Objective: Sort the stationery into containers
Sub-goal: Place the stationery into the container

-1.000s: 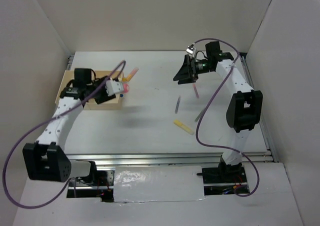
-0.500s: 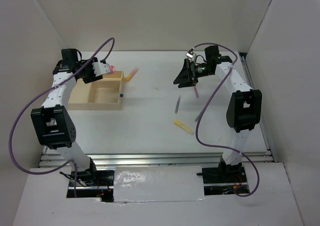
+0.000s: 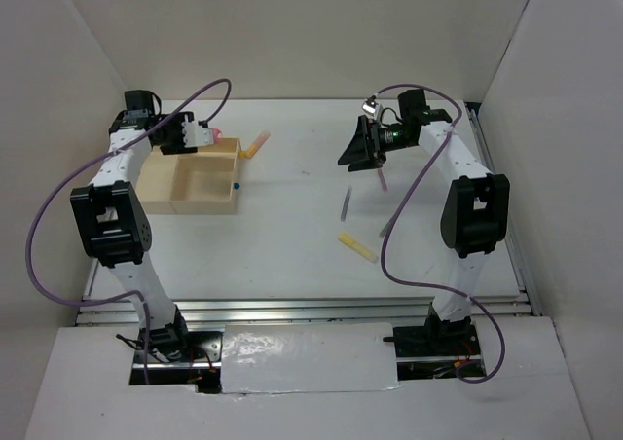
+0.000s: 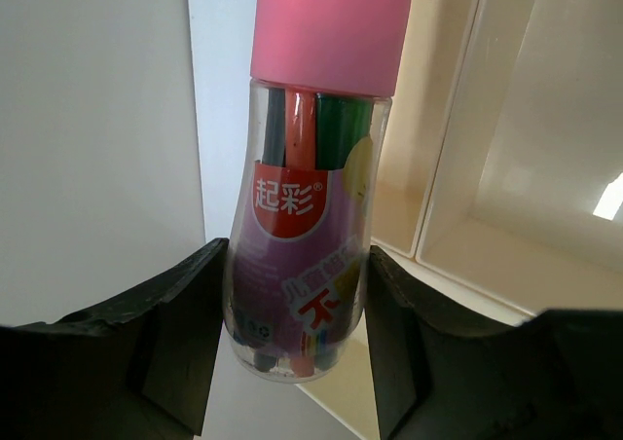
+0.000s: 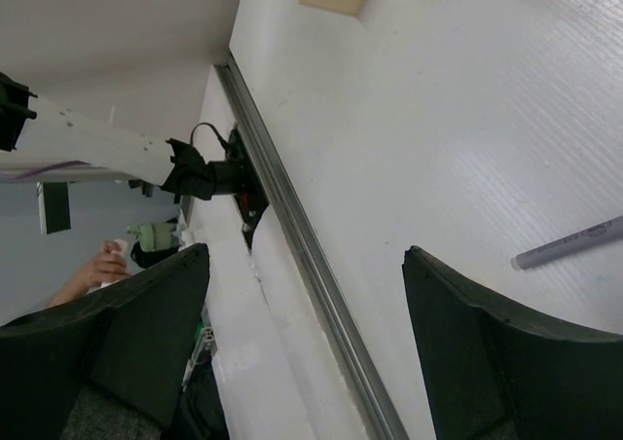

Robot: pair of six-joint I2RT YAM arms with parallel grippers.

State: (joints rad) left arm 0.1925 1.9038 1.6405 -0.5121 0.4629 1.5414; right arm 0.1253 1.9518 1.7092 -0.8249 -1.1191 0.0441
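My left gripper (image 3: 201, 136) (image 4: 297, 294) is shut on a fat clear tube with a pink cap (image 4: 311, 167) that has coloured pens inside. It holds the tube at the far edge of the pale-tan wooden tray (image 3: 156, 189) (image 4: 443, 167). One yellow marker (image 3: 253, 147) leans at the tray's far right corner. Another yellow marker (image 3: 357, 246) lies mid-table. A grey pen (image 3: 345, 203) (image 5: 569, 245) and a pink pen (image 3: 381, 177) lie near my right gripper (image 3: 355, 150) (image 5: 307, 265), which is open, empty and raised above the table.
White walls close in the table on three sides. A second thin grey pen (image 3: 388, 225) lies by the right arm. A small blue dot (image 3: 236, 182) sits on the tray's right rim. A metal rail (image 5: 311, 255) runs along the table's near edge.
My left arm has swung from over the tray's right side to its far edge, carrying the pink-capped tube. The right arm has barely moved.
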